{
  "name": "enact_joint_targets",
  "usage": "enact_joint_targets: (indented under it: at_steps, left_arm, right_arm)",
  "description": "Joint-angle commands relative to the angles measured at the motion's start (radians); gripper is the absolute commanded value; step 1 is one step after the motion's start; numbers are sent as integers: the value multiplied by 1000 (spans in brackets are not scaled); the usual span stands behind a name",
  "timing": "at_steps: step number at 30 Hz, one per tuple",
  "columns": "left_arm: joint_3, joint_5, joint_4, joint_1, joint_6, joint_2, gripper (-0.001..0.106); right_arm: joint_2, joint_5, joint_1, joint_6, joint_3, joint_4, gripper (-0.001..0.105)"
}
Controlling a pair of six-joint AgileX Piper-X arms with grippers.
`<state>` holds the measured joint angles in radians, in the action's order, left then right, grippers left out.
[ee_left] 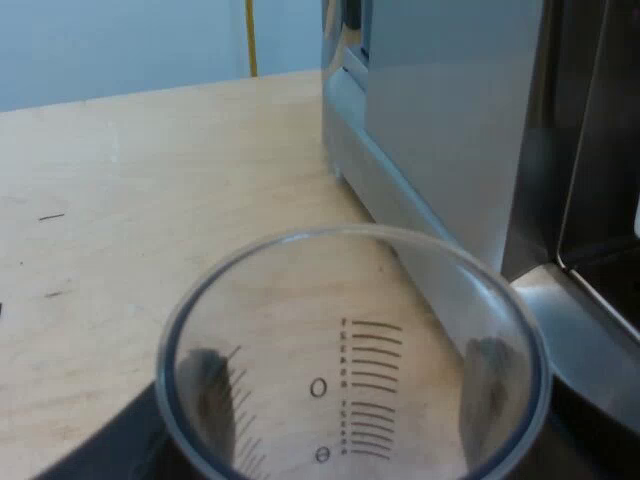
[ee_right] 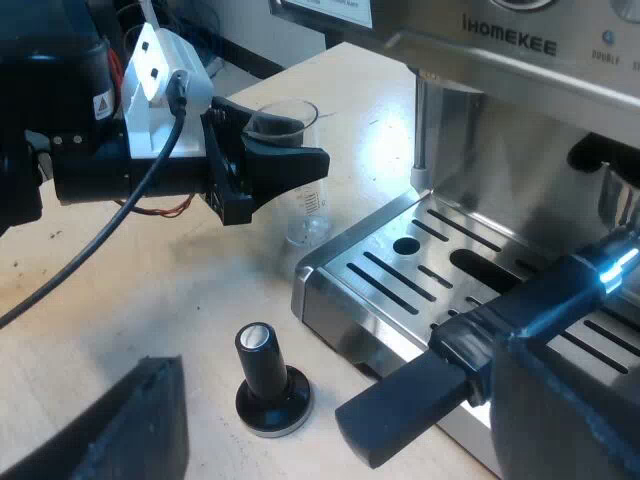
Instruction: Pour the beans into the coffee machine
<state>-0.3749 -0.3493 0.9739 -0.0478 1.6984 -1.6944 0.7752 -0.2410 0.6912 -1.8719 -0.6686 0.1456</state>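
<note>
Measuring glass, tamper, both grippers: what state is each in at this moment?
measuring glass: upright, empty, gripped at its sides.
tamper: standing upright on the table, ungripped.
left gripper: shut on the measuring glass.
right gripper: open, fingers wide apart, holding nothing.

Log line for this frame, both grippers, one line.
left gripper: shut on measuring glass, upright beside espresso machine, no beans visible inside | right gripper: open above tamper by drip tray
</note>
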Motion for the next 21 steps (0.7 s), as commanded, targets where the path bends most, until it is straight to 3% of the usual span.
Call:
enact_joint_targets:
  at_steps: [1,4,18,21]
  left_arm:
    - [-1,-6,20,-2,10,1,78]
    - [-1,-6,20,-2,10,1,83]
    - [-1,-6,18,-2,0,1,83]
    - [6,-6,10,-2,-47,11,83]
  right_arm:
    - [-4,-10,2,-12,-2,-14,65]
    - [-4,-10,2,-12,-2,-14,65]
    - [-4,-2,2,-12,-2,-14,65]
    - [-4,-3,2,-12,-2,-14,65]
